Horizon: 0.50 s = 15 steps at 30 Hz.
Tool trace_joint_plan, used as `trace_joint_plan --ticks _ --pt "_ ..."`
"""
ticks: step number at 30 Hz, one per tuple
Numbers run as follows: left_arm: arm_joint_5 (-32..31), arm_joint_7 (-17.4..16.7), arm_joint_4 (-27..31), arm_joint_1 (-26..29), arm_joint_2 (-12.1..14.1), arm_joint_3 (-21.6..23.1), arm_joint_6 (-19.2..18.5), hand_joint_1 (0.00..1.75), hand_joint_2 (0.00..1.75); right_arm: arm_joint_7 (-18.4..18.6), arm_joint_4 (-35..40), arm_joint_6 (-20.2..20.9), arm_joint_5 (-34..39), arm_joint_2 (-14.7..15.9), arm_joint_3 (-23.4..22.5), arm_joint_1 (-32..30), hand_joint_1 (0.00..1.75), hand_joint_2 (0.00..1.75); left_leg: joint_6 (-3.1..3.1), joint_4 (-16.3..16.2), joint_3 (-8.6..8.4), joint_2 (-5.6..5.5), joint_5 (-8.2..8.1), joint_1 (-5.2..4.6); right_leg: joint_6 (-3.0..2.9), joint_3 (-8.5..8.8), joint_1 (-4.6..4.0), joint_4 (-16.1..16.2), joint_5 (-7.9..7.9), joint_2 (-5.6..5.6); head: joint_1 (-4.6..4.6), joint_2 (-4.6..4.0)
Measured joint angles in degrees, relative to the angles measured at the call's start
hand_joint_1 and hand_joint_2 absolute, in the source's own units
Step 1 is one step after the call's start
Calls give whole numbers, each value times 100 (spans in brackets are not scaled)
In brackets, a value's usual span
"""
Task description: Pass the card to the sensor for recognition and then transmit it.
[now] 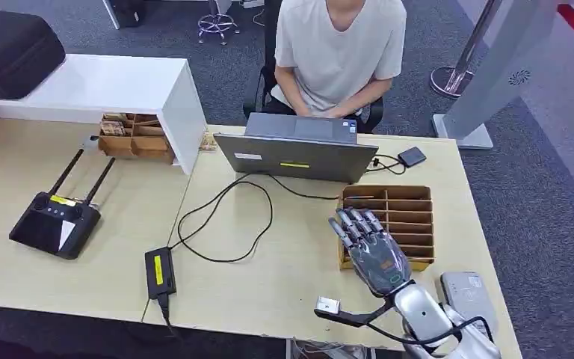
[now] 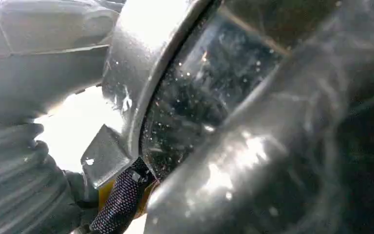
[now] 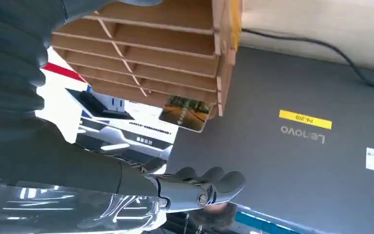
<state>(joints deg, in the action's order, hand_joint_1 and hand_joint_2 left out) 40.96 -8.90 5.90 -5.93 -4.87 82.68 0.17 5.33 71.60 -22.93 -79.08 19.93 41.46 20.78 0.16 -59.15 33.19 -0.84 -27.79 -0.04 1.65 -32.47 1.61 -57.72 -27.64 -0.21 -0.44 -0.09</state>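
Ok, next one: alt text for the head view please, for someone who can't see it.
The robot's right hand, fingers spread and holding nothing, reaches over the near left end of a slotted wooden card rack on a light wooden desk. Behind the rack a person sits at a grey laptop; a black remote controller lies to the left.

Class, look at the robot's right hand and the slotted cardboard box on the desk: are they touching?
Cannot tell. In the head view the right hand overlaps the near-left edge of the cardboard box, hiding any gap; the right wrist view shows fingers below the box without plain contact.
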Motion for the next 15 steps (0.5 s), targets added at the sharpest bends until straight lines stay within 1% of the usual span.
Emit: trace_joint_plan --ticks 7,15 --pt "-17 -31 0 -7 -7 9 -13 0 175 11 -334 4 -11 -210 -15 226 0 175 -1 0 1 0 1 0 -1 0 0 0 1 1 -2 0" --pt "-68 -33 0 -14 -7 13 -28 0 175 53 -789 -6 -7 -284 -113 435 0 175 -1 0 1 0 1 0 0 0 0 0 2 0 -2 0"
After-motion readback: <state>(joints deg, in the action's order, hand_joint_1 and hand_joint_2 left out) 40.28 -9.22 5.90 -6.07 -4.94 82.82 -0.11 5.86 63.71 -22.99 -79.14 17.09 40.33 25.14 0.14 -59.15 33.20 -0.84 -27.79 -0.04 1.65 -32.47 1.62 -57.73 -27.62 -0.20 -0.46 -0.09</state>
